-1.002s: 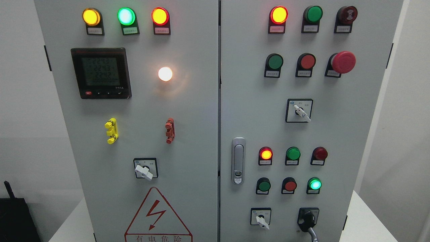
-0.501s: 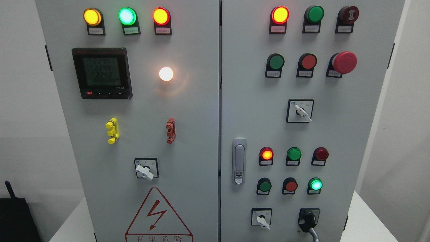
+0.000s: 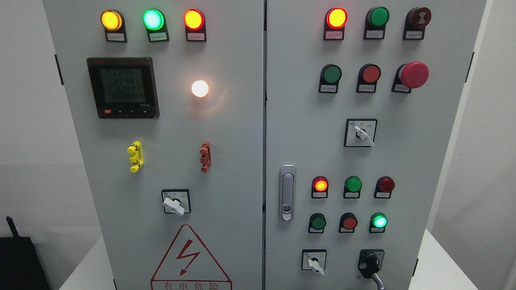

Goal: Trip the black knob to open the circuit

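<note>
1. Neither hand shows in the head view, so whether the fingers are released or clenched cannot be told; the step in hand is the first reach toward the cabinet [image 3: 242, 161].
2. The target is the black knob [image 3: 370, 262], at the lower right corner of the right-hand door, just right of a white-handled selector switch [image 3: 315, 264] and below a lit green lamp [image 3: 379, 221]. With no hand in frame, its place relative to the hand cannot be given.
3. I judge the right hand better placed, since the knob sits right of the middle.
4. A grey cable or rod [image 3: 377, 280] runs down from the knob to the bottom edge; bring the hand in from above or the side so the fingers do not snag it.
5. Pinch the knob's raised grip squarely, then turn with the wrist, not the whole arm.
6. Keep clear of the white switch beside it, and of the red mushroom button [image 3: 415, 74] higher up.
</note>
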Controlling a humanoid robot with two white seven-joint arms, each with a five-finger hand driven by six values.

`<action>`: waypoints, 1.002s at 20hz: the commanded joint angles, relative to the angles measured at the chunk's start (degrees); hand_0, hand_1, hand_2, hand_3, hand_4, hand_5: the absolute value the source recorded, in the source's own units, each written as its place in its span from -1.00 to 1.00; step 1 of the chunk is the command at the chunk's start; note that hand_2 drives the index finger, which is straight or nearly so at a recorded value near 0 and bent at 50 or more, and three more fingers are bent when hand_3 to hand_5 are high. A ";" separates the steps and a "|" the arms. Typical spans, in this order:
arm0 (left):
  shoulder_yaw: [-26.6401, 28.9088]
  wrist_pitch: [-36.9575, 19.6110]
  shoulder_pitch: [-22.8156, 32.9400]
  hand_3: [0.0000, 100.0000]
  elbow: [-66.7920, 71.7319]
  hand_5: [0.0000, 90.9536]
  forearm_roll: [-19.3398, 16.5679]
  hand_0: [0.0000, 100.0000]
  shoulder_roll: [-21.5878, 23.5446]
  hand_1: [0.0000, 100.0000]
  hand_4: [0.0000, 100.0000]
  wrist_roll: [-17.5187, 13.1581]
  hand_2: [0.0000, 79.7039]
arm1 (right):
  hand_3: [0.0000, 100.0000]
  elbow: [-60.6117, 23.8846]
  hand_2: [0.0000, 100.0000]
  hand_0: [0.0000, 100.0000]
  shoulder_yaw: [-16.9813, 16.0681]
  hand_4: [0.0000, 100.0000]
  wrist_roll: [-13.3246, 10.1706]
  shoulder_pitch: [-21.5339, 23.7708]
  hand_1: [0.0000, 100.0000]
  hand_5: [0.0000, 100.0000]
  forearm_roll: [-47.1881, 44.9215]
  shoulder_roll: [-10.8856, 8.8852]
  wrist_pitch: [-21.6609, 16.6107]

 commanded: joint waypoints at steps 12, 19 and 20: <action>0.14 -0.20 -0.12 -1.00 0.00 -1.00 0.14 -0.76 0.01 -0.22 -1.00 -0.02 -1.00 | 1.00 -2.53 -0.75 -1.00 0.11 1.00 1.30 0.07 -1.00 1.00 -0.99 -0.29 -1.50; 0.14 -0.20 -0.12 -1.00 0.00 -1.00 0.05 -0.76 0.01 -0.22 -1.00 -0.02 -1.00 | 1.00 -2.53 -0.75 -1.00 -0.50 1.00 1.30 0.34 -1.00 1.00 -1.00 -0.37 -1.50; 0.14 -0.20 -0.12 -1.00 0.00 -1.00 0.14 -0.76 0.01 -0.22 -1.00 -0.02 -1.00 | 1.00 -2.44 -0.75 -1.00 -0.50 1.00 1.30 0.34 -1.00 1.00 -1.00 -0.37 -1.41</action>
